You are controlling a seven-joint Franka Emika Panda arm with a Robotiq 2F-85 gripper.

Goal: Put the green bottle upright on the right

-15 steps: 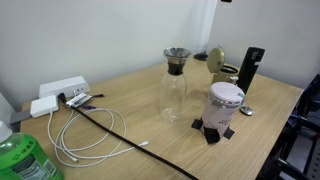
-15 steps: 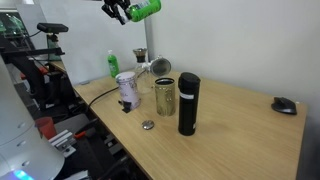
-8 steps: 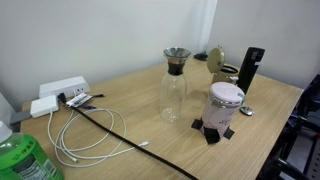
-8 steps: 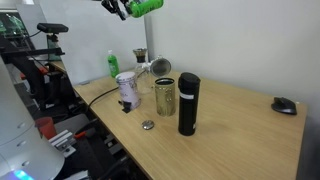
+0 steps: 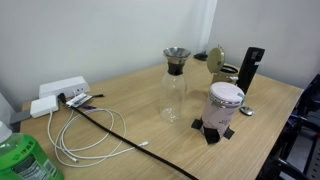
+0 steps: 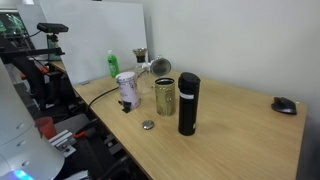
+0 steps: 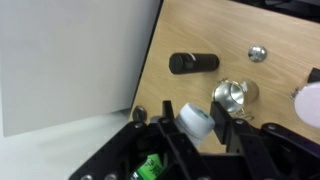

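Observation:
In the wrist view my gripper [image 7: 195,127] is shut on the green bottle [image 7: 194,119]. Its white cap shows between the two dark fingers [image 7: 222,124], and a bit of its green label [image 7: 150,168] shows further back in the gripper body. I hold it high above the wooden table [image 7: 230,30]. Neither the gripper nor the bottle shows in either exterior view.
On the table stand a black tumbler [image 6: 187,103] [image 7: 193,63], a metal can [image 6: 165,96] [image 7: 235,95], a white jar [image 5: 224,105], a glass carafe [image 5: 175,85] and a small round lid [image 6: 148,125]. A bigger translucent green bottle [image 5: 25,160], a power strip [image 5: 60,90] with cables and a mouse [image 6: 285,105] lie further out.
The gripper with the green bottle was at the top edge of an exterior view and has risen out of that view. The things on the table have not moved.

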